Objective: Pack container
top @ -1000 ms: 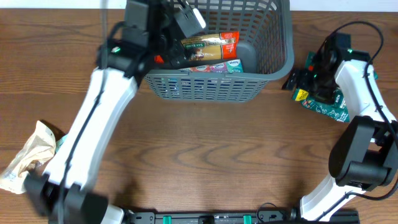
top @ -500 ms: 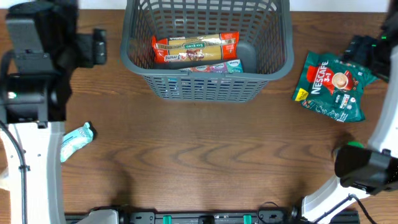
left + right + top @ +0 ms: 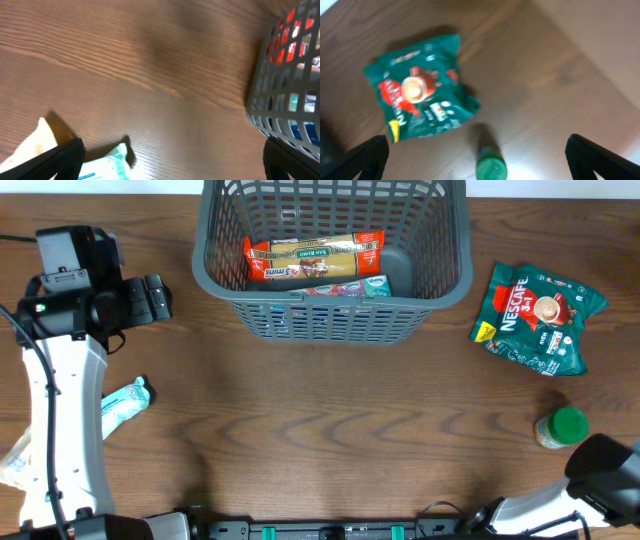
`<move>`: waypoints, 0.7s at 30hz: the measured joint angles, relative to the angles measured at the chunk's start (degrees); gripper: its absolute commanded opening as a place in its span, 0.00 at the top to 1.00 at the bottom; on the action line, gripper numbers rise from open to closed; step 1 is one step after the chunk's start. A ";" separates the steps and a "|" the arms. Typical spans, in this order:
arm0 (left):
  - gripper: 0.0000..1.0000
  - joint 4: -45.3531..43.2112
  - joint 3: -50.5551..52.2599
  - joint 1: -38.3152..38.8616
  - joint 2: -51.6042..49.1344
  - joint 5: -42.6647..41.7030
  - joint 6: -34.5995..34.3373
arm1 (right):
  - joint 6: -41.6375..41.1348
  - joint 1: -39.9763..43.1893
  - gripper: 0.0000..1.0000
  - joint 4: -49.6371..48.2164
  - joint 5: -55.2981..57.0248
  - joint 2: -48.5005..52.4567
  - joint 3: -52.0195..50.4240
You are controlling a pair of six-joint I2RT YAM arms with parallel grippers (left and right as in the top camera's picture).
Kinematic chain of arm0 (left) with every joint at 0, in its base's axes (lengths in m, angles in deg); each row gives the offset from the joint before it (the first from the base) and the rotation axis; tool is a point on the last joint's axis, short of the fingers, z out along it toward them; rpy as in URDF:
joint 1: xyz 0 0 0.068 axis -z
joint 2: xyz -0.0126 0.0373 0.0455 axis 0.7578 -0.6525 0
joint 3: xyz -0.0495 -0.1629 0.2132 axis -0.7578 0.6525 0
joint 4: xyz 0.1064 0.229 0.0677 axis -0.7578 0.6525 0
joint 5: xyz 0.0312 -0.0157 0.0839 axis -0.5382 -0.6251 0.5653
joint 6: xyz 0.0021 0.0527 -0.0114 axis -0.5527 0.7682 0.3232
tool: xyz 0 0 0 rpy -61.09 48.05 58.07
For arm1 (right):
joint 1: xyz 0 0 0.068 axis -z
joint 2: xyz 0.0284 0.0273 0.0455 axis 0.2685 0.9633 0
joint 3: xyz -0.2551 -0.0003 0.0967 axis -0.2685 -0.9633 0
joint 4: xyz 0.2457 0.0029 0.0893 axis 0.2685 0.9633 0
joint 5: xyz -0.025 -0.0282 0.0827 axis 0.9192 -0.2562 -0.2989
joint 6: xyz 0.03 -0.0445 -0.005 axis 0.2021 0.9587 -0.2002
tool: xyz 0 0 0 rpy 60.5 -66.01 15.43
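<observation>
Near the robot, a green-capped bottle (image 3: 562,428) and a blue packet (image 3: 125,400) are lying on the tabletop (image 3: 330,430). The left tool (image 3: 158,298) and the right tool (image 3: 480,152) are hanging spread wide, holding nothing, after pulling away. Further off, the Nescafe bag (image 3: 535,318) is waiting, let go. Farthest, the container (image 3: 335,320) is holding a red packet (image 3: 315,258), with more to pack.
</observation>
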 measured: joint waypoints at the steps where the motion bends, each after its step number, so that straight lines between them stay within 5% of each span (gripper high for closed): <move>1: 0.01 0.00 0.13 0.00 0.02 -0.63 -0.09 | 3.78 0.76 0.01 -1.90 -4.28 1.38 -2.54; 9: 0.01 -0.26 0.13 0.00 0.07 -2.58 -0.13 | 18.29 1.86 0.01 -15.23 -20.85 10.23 -19.87; 21: 0.01 -0.26 0.13 0.02 0.07 -3.10 0.24 | 20.98 1.86 0.01 -40.63 -25.31 12.44 -42.27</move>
